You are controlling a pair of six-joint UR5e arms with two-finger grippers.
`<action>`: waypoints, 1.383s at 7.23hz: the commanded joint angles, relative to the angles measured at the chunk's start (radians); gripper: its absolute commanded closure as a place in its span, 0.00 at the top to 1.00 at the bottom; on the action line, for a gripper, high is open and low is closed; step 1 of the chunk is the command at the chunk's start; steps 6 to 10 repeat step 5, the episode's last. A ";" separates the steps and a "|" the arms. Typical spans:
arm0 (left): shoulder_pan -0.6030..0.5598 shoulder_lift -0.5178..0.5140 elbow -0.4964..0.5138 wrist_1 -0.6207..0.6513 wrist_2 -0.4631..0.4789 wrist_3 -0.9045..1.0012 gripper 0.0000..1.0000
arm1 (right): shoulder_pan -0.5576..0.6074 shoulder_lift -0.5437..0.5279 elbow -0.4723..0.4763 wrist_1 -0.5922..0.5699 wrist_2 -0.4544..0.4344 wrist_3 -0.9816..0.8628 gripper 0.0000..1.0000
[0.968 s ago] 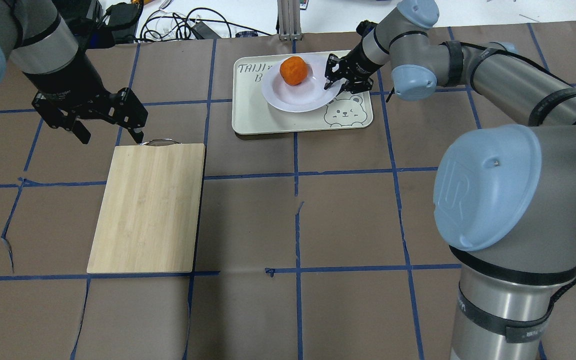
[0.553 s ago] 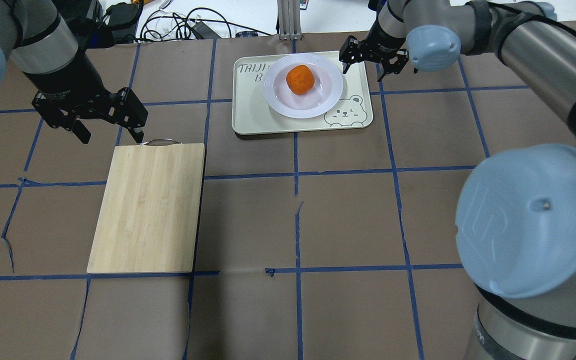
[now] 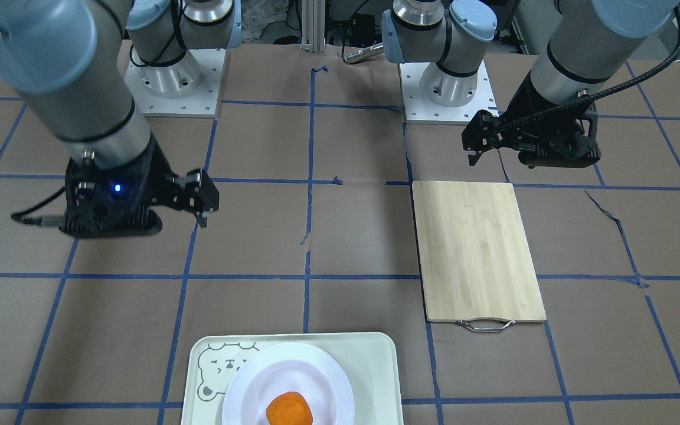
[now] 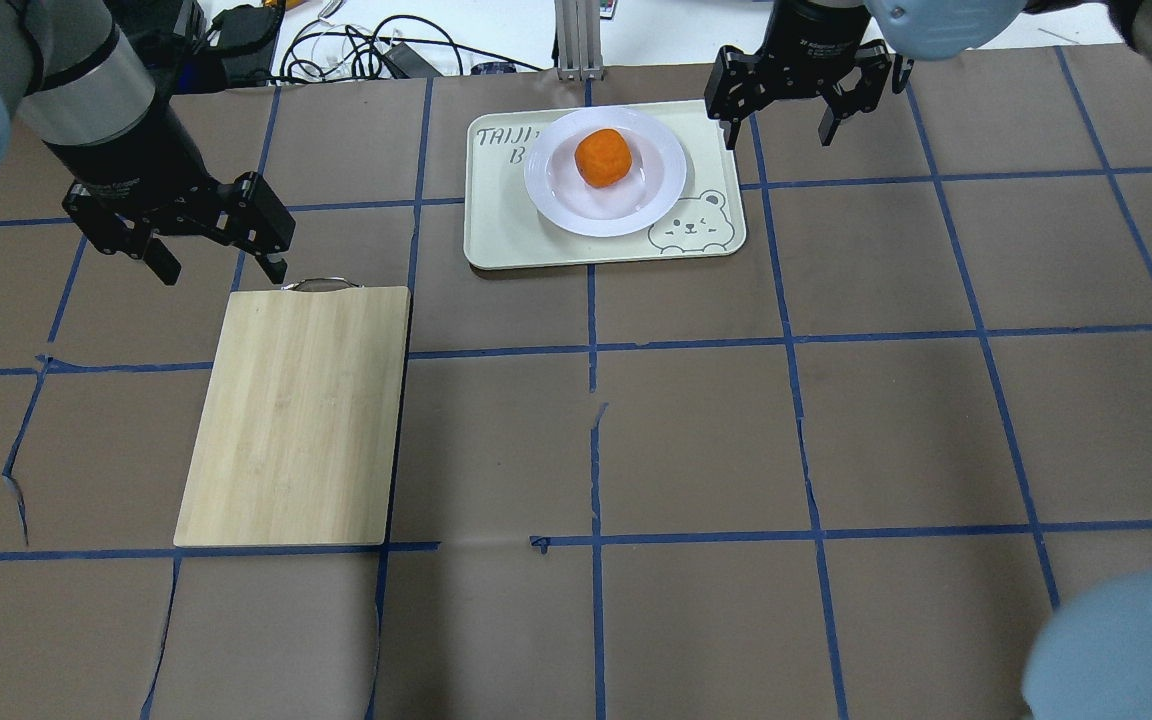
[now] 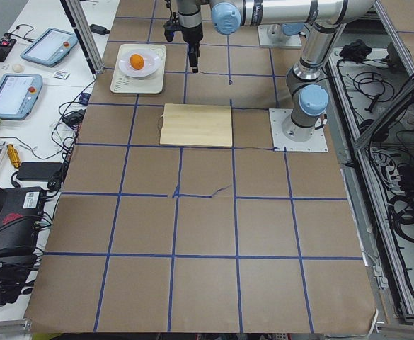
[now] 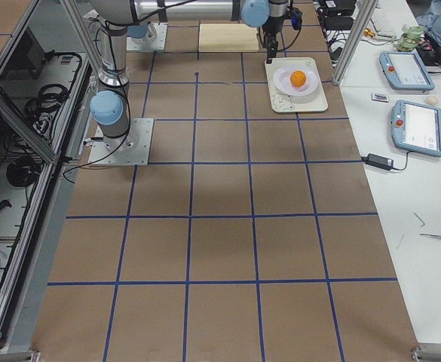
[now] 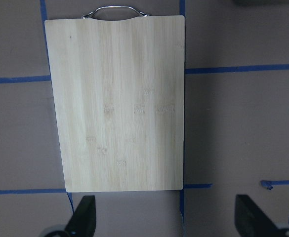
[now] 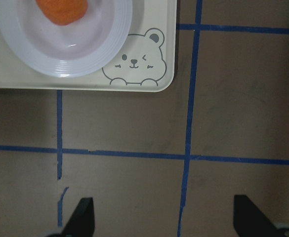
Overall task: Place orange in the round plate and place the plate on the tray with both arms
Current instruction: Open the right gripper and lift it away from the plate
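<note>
The orange (image 4: 603,157) lies in the middle of the white round plate (image 4: 636,205), and the plate rests flat on the pale tray (image 4: 506,235) with the bear face. My right gripper (image 4: 778,125) hangs open and holds nothing, just right of the tray's far right corner, clear of the plate. Its wrist view shows the plate (image 8: 85,54), the orange (image 8: 62,10) and the tray's bear corner (image 8: 134,63) at the top left. My left gripper (image 4: 226,265) is open too, hovering by the handle end of the wooden cutting board (image 4: 296,415).
The cutting board (image 3: 476,248) lies flat with its metal handle (image 4: 318,284) toward the far side. Cables and devices (image 4: 356,50) crowd the white bench behind the table. Blue tape lines, torn in places, cross the brown table cover.
My right gripper has let go of the plate's right rim, opened and drawn back up and to the right. The plate has settled flat on the tray. The left arm has not moved.
</note>
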 commanded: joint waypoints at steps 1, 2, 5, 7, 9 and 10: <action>0.000 -0.001 0.001 0.002 -0.001 0.001 1.00 | 0.006 -0.090 0.068 0.041 -0.005 -0.013 1.00; 0.000 0.000 -0.001 0.000 0.000 0.002 1.00 | 0.006 -0.091 0.076 0.032 -0.012 -0.019 1.00; 0.000 0.000 -0.001 0.000 -0.001 0.003 1.00 | 0.005 -0.111 0.096 0.021 -0.017 -0.044 1.00; 0.000 0.000 -0.001 0.000 -0.001 0.003 1.00 | 0.005 -0.111 0.096 0.021 -0.017 -0.044 1.00; 0.000 0.000 -0.001 0.000 -0.001 0.003 1.00 | 0.005 -0.111 0.096 0.021 -0.017 -0.044 1.00; 0.000 0.000 -0.001 0.000 -0.001 0.003 1.00 | 0.005 -0.111 0.096 0.021 -0.017 -0.044 1.00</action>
